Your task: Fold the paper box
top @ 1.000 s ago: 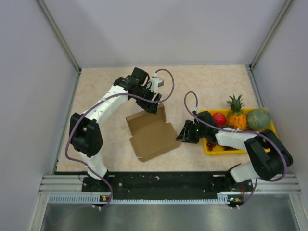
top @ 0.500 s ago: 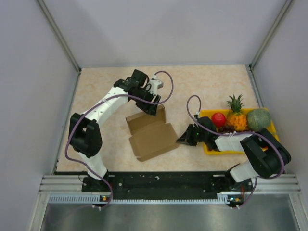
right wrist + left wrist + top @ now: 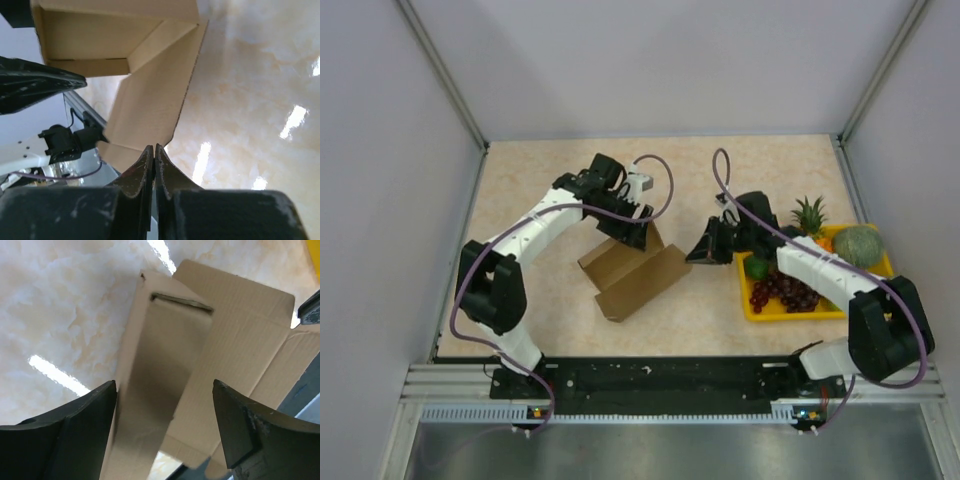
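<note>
Paper box [image 3: 638,272], plain brown, left pincer [image 3: 165,387] apart astride its wall, right pincer [image 3: 153,148] together beside its flap

Robot lab test cell, plain grey panels [image 3: 650,60] enclosing marbled tabletop [image 3: 720,330], aluminium mounting rail [image 3: 450,385] along tabletop's near edge

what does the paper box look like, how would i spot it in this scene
Start at the pale marbled table, near its middle, left of the yellow tray of fruit. The paper box lies there, partly folded with its sides raised. It is the only plain brown cardboard thing, unmarked, unlike the colourful fruit on the tray.
</note>
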{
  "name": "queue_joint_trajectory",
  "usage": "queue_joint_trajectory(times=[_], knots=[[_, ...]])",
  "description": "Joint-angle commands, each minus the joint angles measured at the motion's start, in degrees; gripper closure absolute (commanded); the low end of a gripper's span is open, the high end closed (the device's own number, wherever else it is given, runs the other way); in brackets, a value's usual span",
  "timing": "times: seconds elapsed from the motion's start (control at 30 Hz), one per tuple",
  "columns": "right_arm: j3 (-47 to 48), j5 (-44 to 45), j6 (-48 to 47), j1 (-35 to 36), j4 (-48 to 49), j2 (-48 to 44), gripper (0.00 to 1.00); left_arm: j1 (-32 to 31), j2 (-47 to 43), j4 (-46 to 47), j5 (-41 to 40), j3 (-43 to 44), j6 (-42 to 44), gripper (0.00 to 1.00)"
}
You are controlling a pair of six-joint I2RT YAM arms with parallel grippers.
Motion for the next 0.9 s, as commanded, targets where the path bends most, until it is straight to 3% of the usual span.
queue_joint_trajectory(times=[0.0, 0.07, 0.3, 0.4, 0.43, 0.53, 0.57, 0.67, 0.8, 0.87], knots=[[11.72, -10.15, -13.83, -2.2, -21.72, 3.84, 1.0, -0.05, -8.17, 2.0, -0.65, 0.67, -6.04, 0.09], [15.24, -11.23, -14.63, -2.12, -23.84, 4.64, 1.0, -0.05, -12.13, 2.97, -3.37, 1.28, -7.9, 0.02], [27.45, -10.79, -18.94, -2.2, -34.12, 9.91, 1.0, -0.14, -22.58, 1.74, -17.43, 1.03, -10.71, 0.02], [29.57, -12.28, -17.28, -2.2, -34.14, 11.5, 1.0, -0.14, -27.41, 1.39, -21.65, -0.56, -10.54, 0.03], [30.1, -12.46, -16.66, -2.12, -34.4, 11.76, 1.0, -0.14, -28.83, 1.04, -22.18, -0.82, -10.19, 0.06], [33.26, -10.53, -15.7, -2.2, -36.77, 12.9, 1.0, -0.4, -34.02, 2.96, -12.13, -2.31, -9.48, 0.14], [33.97, -10.88, -15.43, -2.2, -37.21, 13.78, 1.0, -1.62, -34.63, 3.75, -7.99, -2.49, -9.74, 0.14], [35.38, -10.7, -12.71, -2.12, -37.21, 14.83, 1.0, -16.51, -34.29, 4.02, -10.58, -2.4, -12.29, 0.11], [36.26, -9.3, -10.95, -2.11, -37.3, 15.71, 1.0, -27.35, -29.22, 4.73, -21.8, -3.19, -14.41, 0.07], [36.61, -9.3, -10.16, -2.03, -37.39, 16.16, 1.0, -29.48, -25.87, 3.68, -25.42, -2.5, -13.62, 0.07]])
